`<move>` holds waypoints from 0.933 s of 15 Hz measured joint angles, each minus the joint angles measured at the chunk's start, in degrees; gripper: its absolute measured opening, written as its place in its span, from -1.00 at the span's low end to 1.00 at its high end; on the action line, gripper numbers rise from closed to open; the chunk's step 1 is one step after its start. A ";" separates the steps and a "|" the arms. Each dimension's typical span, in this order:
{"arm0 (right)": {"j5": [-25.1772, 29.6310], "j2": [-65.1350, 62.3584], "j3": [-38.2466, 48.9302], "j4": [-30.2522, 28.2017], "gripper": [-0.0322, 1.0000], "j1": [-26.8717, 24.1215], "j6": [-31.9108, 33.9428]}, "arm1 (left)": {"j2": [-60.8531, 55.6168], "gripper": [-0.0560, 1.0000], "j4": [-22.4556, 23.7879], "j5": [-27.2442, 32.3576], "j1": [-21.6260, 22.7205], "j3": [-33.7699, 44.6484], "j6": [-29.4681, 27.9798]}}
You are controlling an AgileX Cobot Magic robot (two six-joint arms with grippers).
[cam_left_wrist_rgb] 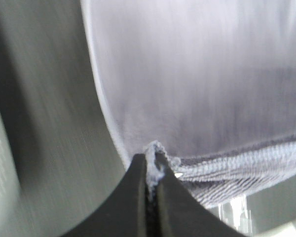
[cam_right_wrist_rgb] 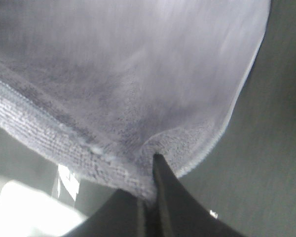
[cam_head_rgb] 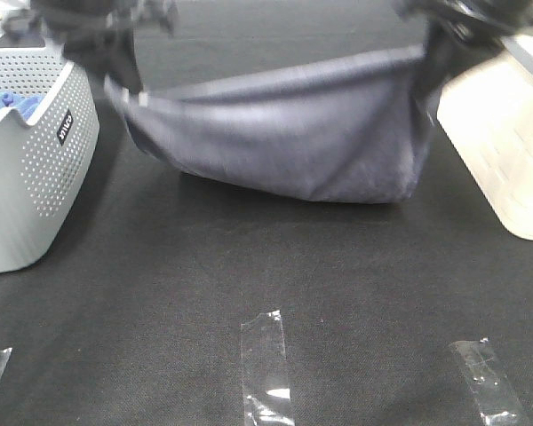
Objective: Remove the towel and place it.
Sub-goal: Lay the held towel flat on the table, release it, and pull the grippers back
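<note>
- My left pincer (cam_left_wrist_rgb: 152,167): jaws clamped together on one corner of the towel (cam_left_wrist_rgb: 197,74), with the hem bunched between the tips.
- My right pincer (cam_right_wrist_rgb: 152,165): likewise closed, pinching the opposite corner at the stitched edge.
- The towel is slung between both grips like a hammock. In the high view its top edge runs from 10 to 2 o'clock and its belly sags toward centre (I cannot tell whether the lowest fold touches the black table (cam_head_rgb: 160,293)).
- Grey basket (cam_head_rgb: 44,177) at 9 o'clock, beside my left grip. Only a blue cloth (cam_head_rgb: 4,105) shows inside it.
- Pale container (cam_head_rgb: 506,151) at 3 o'clock, just beside my right grip.
- Tape strips (cam_head_rgb: 266,368) on the table at 6 o'clock.
- Status (my judgement): removal looks done, since the towel is out of the basket. Left to do: carry it over, lay it down and release both corners. The target spot is not evident.
</note>
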 joint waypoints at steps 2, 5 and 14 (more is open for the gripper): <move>0.11 -4.53 6.25 0.23 -0.94 0.00 -0.17 | -4.64 -0.89 0.00 -0.74 -3.72 9.22 -0.46; 0.63 -11.57 13.64 0.52 -0.94 0.00 -0.69 | -10.03 -0.89 0.17 -3.44 -9.57 19.42 -3.61; 0.92 -33.46 40.68 5.50 -0.94 0.00 -0.63 | -19.88 -0.89 0.63 -8.82 -22.98 43.37 -17.59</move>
